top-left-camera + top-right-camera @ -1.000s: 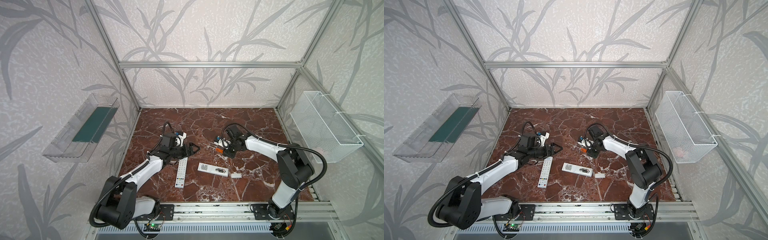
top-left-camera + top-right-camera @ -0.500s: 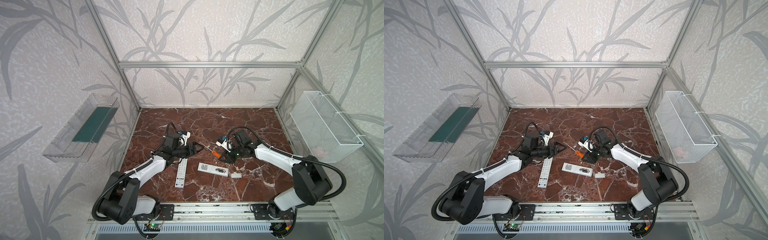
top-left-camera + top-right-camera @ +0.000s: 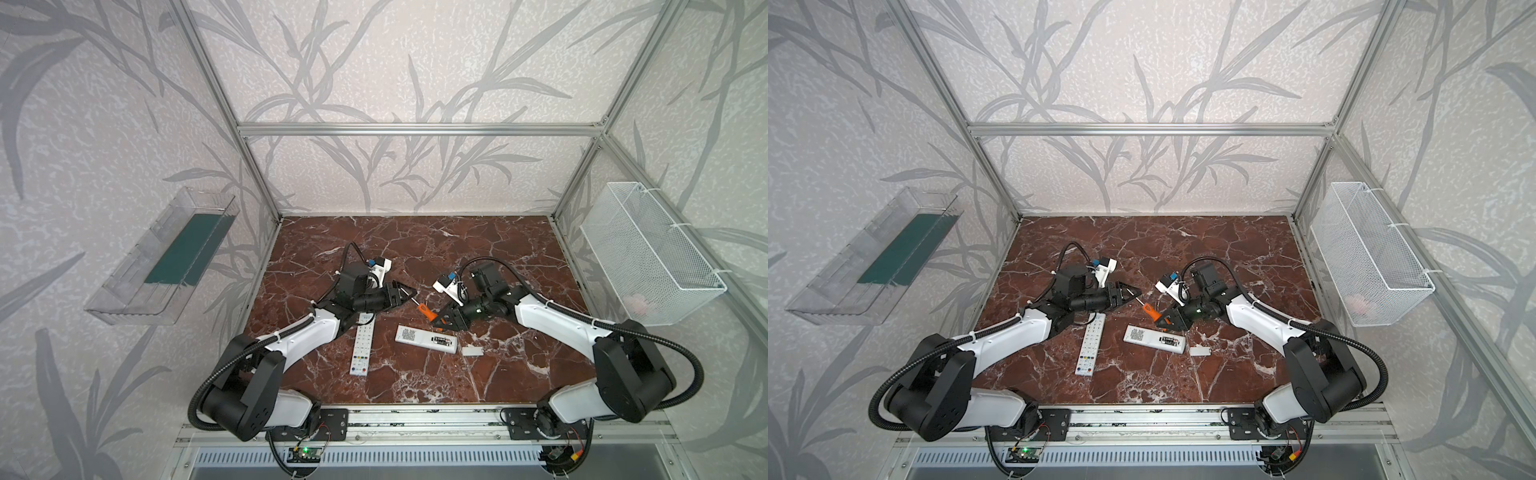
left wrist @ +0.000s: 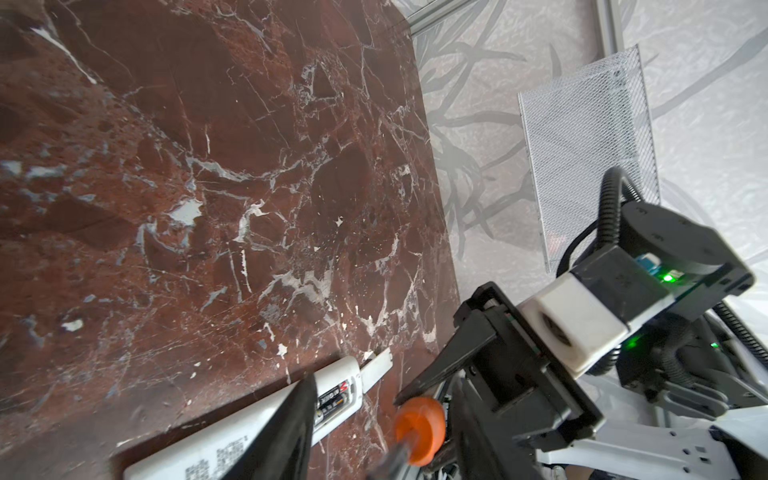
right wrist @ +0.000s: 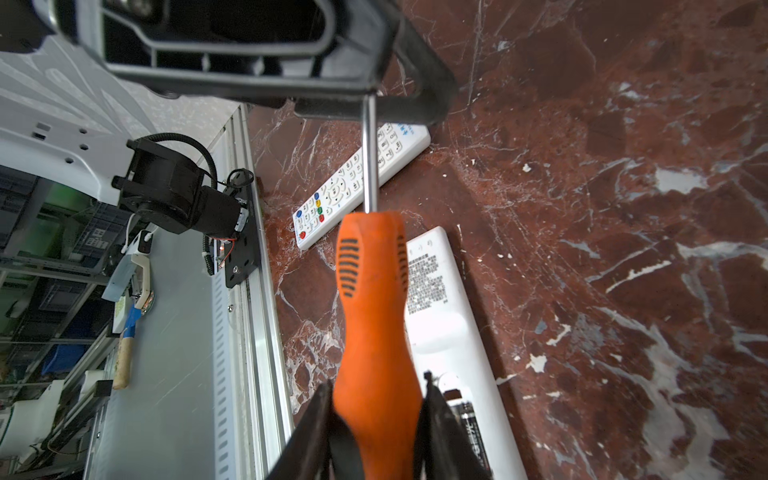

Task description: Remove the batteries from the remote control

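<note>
While the batteries (image 4: 332, 401) lay seated in the open bay of the face-down remote (image 3: 426, 338) on the surface (image 3: 457, 249), the right hand (image 5: 376, 399) close above clenched the orange screwdriver (image 5: 370, 291) by its handle. The left hand (image 3: 409, 293) straddled the bare shaft, jaws apart, not pinching. Released too soon, the handle-heavy tool would probably drop or swivel, knocking the remote askew

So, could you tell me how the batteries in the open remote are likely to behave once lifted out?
The batteries are slim round cylinders, so they would probably roll on the smooth marble table. They look rigid and small, so likely light. They sit snugly in the remote, so they may pop free.
</note>
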Robot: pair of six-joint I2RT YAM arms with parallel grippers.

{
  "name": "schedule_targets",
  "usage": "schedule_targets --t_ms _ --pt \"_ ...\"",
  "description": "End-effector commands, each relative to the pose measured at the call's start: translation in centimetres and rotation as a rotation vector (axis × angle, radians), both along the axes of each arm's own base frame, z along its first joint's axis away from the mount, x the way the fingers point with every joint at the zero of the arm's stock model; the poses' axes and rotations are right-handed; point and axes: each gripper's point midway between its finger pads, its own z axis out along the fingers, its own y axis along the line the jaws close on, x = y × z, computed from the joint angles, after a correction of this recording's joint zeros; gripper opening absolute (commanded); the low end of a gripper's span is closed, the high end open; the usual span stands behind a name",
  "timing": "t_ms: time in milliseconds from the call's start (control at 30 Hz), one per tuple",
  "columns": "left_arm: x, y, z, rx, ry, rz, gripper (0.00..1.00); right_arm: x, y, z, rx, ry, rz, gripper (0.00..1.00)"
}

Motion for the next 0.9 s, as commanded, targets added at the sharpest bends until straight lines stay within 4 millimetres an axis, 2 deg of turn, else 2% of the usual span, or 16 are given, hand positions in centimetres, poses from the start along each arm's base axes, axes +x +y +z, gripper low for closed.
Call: schedule_targets --t_ms 0,100,167,233,267,367,433,467,500,600,767,867 --pt "0.3 -0.3 2.3 -0.045 -0.067 0.009 0.34 -0.2 0.5 1.1 0.063 0.027 0.014 0.17" --pt "0.2 -0.2 2.2 -0.045 -0.064 0.012 0.16 -0.1 0.5 1.0 0.067 0.049 0.008 0.17" --pt "0.2 -0.2 2.1 -0.044 -0.060 0.012 0.07 0.1 0.5 0.9 0.070 0.059 0.003 0.17" --pt "0.1 -0.2 1.9 -0.043 -0.055 0.009 0.02 0.2 0.5 1.0 0.071 0.059 -0.004 0.20" --pt "0.1 -0.2 1.9 -0.043 -0.053 0.009 0.01 0.4 0.4 1.1 0.070 0.056 -0.014 0.27" --pt "0.3 -0.3 2.2 -0.065 -0.040 0.019 0.00 1.4 -0.2 1.6 0.066 0.039 -0.073 0.58" --pt "0.5 -0.4 2.4 -0.083 -0.018 0.033 0.00 2.5 -0.8 2.5 0.093 0.032 -0.146 0.80" --pt "0.8 -0.3 2.6 -0.092 -0.005 0.052 0.00 3.3 -1.3 3.2 0.118 0.027 -0.202 0.96" --pt "1.0 -0.2 2.6 -0.104 0.012 0.074 0.00 4.2 -1.9 3.6 0.138 0.039 -0.271 0.99" --pt "2.0 0.5 2.7 -0.152 0.068 0.178 0.00 6.1 -3.6 4.1 0.173 0.136 -0.468 0.99" --pt "4.1 1.1 4.6 -0.342 0.091 0.310 0.00 5.9 -3.3 4.5 0.235 0.319 -0.528 1.00" --pt "5.0 1.1 4.5 -0.395 0.134 0.369 0.00 5.1 -2.7 5.3 0.279 0.322 -0.468 0.99"
